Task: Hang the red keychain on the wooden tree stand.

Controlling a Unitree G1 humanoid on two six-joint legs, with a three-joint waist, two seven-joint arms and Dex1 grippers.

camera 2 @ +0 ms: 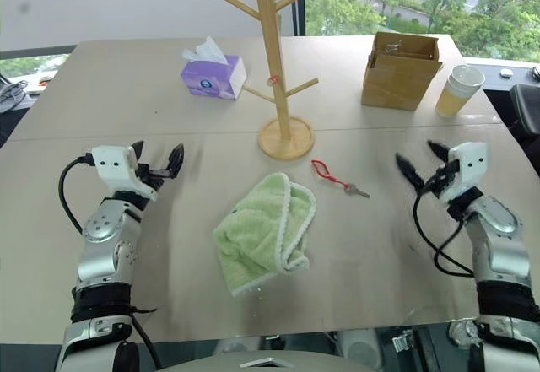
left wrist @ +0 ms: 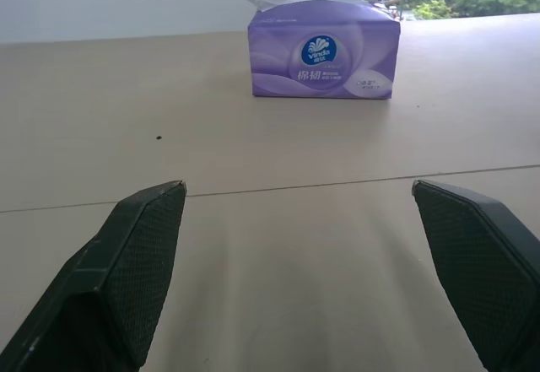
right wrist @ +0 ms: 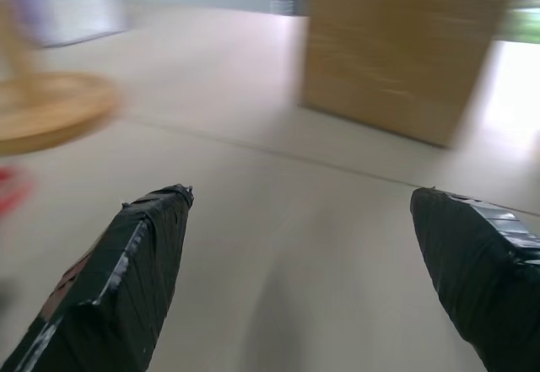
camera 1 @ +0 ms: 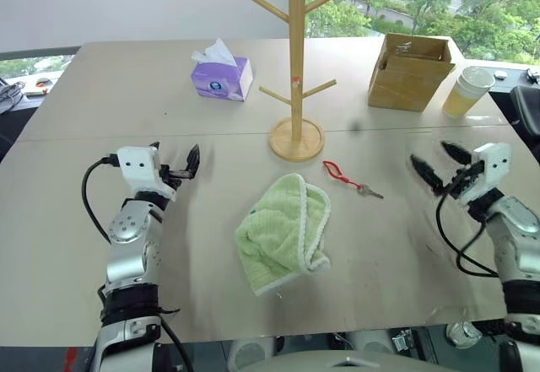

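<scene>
Your red keychain (camera 1: pixel 344 176) lies flat on the table (camera 1: pixel 76 212) near its middle, just in front of the wooden tree stand (camera 1: pixel 296 68) and beside a crumpled green towel (camera 1: pixel 283 230). Its long axis runs slantwise — the thin cord loop points toward the stand's round disc base, the small grey metal key toward your right pincer (camera 1: pixel 437 163). The stand is pale smooth wood, upright, with slanted pegs. Both pincers hover over the table with jaws spread wide, empty — your left pincer (camera 1: pixel 175 163) near the left edge. Toward the far edge stand a purple tissue box (camera 1: pixel 221 78), a cardboard box (camera 1: pixel 411 72) and a paper cup (camera 1: pixel 468 92).
</scene>
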